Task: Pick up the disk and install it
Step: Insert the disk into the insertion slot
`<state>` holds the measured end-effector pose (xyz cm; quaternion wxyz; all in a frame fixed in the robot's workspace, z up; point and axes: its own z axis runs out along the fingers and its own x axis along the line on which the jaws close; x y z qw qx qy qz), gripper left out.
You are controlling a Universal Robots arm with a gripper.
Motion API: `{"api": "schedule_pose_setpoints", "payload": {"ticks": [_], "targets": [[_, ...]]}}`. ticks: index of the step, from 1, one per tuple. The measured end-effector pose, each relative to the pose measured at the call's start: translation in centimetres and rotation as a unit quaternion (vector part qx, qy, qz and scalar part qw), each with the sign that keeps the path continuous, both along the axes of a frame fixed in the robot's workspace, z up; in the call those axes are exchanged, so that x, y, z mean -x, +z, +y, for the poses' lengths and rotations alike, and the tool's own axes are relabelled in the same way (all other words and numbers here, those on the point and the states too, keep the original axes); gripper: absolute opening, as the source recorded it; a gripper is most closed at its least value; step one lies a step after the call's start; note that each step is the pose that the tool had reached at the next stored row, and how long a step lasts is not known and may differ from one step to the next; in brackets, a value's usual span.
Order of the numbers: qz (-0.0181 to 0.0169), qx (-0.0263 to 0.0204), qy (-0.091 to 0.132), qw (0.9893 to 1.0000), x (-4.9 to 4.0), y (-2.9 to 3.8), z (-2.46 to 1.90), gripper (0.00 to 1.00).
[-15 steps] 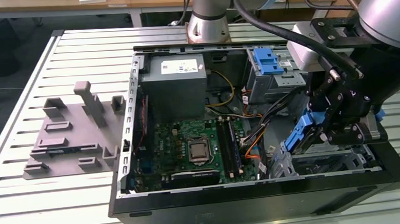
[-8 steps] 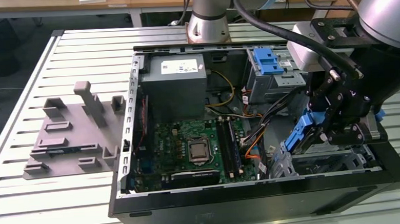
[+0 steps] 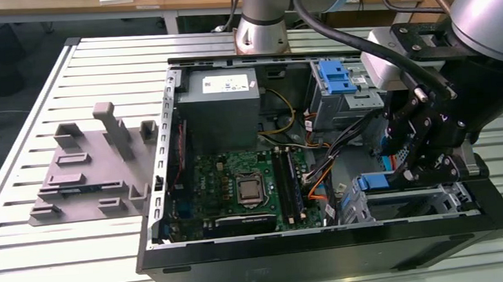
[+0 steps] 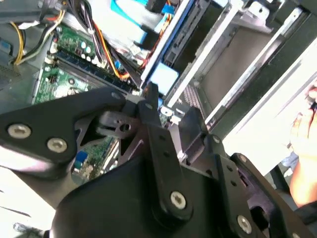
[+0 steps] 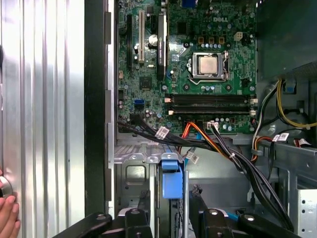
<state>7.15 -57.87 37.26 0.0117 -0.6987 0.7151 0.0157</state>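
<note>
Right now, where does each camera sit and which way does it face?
Exterior view: above the table, looking down into the computer case; arm and gripper show.
First wrist view: on the arm, facing the motherboard past the gripper.
Second wrist view: on the arm, facing the gripper and drive cage.
All share the motherboard.

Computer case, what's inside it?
A green motherboard, a grey power supply box, bundled cables and a blue-latched drive cage. The claw hides much of another cage.

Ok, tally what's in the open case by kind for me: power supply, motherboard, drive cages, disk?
Power supply: 1
Motherboard: 1
Drive cages: 2, upper and lower
Disk: 1
Total: 5
</note>
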Motion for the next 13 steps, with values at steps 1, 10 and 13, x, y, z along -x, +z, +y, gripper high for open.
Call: {"api": "schedule_pose_setpoints", "payload": {"ticks": [1, 10, 13], "targets": [[0.0, -0.0001, 0.0, 1.0, 0.0, 0.0, 0.0, 0.44], [0.0, 0.0, 0.0, 1.0, 0.0, -0.01, 0.0, 0.3], [0.0, 0.0, 0.0, 1.0, 0.0, -0.02, 0.0, 0.24]]}}
